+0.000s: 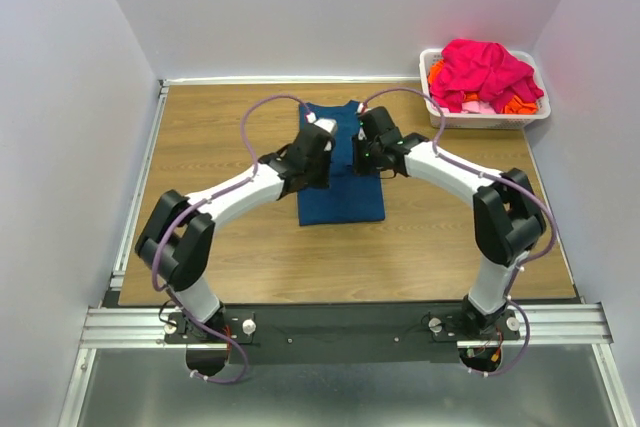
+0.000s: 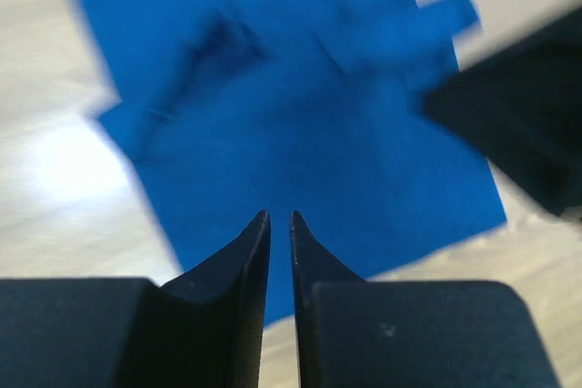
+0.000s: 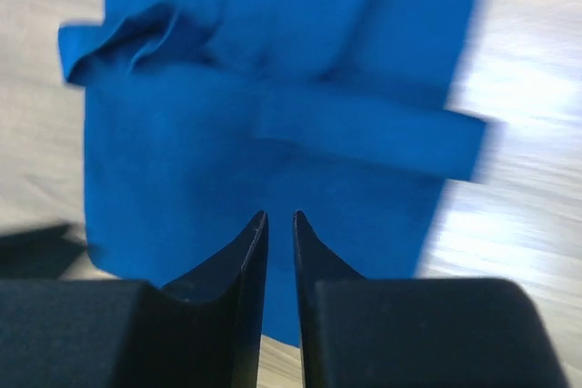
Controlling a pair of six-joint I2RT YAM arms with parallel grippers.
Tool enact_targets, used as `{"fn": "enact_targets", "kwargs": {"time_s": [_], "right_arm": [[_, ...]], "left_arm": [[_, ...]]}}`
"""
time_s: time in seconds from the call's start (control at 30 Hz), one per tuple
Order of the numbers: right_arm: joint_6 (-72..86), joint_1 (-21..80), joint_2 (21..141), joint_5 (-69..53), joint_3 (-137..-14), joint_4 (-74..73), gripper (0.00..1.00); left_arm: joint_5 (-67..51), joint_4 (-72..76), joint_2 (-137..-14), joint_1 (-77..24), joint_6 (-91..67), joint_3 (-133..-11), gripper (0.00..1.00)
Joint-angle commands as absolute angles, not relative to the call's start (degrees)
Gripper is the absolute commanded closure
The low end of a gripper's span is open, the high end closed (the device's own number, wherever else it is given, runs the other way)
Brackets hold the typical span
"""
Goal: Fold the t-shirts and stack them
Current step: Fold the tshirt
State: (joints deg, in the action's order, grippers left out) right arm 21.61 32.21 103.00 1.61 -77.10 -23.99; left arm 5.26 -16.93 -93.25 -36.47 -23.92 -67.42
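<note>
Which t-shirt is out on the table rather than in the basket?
The blue t-shirt, flat on the wooden table; the pink t-shirt and orange cloth sit heaped in the white basket.

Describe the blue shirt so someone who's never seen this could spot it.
On the wooden table, at its centre, lies the blue t-shirt, folded into a long strip. It alone lies flat; the pink and orange clothes are heaped in the white basket at the far right.

Top view: you got bright, even light, sharp focus, faint shadows | left wrist: your t-shirt (image 2: 300,134) smeared by blur, white glare on table (image 2: 64,161) | right wrist: same blur, glare at right.
</note>
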Motion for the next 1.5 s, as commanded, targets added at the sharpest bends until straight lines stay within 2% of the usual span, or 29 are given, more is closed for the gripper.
{"fn": "enact_targets", "kwargs": {"time_s": [0.0, 0.3, 0.6, 0.8, 0.9, 1.03, 1.07, 1.13, 1.23, 1.33, 1.47], "right_arm": [[24.51, 33.58, 107.39, -2.29, -74.71, -18.47, 0.79], [24.96, 33.66, 114.95, 1.74, -77.86, -14.68, 0.79], [22.06, 30.77, 121.37, 5.97, -91.13, -14.5, 0.78], [18.56, 28.04, 124.63, 2.56, -102.46, -14.68, 0.74], [17.85, 27.77, 123.5, -1.99, -102.66, -14.85, 0.73], [19.68, 27.77, 117.79, -8.78, -93.54, -14.59, 0.67], [20.21, 27.77, 116.38, -9.66, -91.51, -14.5, 0.67], [22.05, 27.51, 111.37, -13.43, -83.82, -13.28, 0.66], [25.74, 26.81, 102.77, -22.39, -74.04, -7.49, 0.65], [31.62, 26.11, 96.09, -32.84, -60.41, 3.13, 0.65], [41.46, 25.23, 94.39, -43.23, -44.68, 20.53, 0.64]], "left_arm": [[1.15, -16.53, -97.9, -39.19, -26.46, -65.65, 0.79], [-4.22, -19.16, -102.83, -40.61, -24.79, -64.25, 0.79], [-5.1, -18.81, -101.34, -41.4, -24.96, -58.8, 0.79], [-5.01, -18.46, -97.74, -41.84, -25.66, -55.46, 0.79], [-5.1, -17.85, -94.67, -42.1, -26.54, -53.62, 0.79], [-3.61, -16.44, -87.48, -42.1, -29.17, -52.82, 0.75], [-3.17, -15.3, -85.97, -42.01, -29.79, -52.65, 0.7], [-2.29, -12.5, -81.24, -41.75, -30.93, -51.34, 0.65], [-5.17, -9.42, -76.22, -39.47, -33.65, -47.83, 0.65], [-11.92, -2.57, -73.49, -35.18, -36.37, -41.69, 0.65], [-18.97, 4.38, -76.62, -31.91, -38.23, -37.36, 0.66]]}}
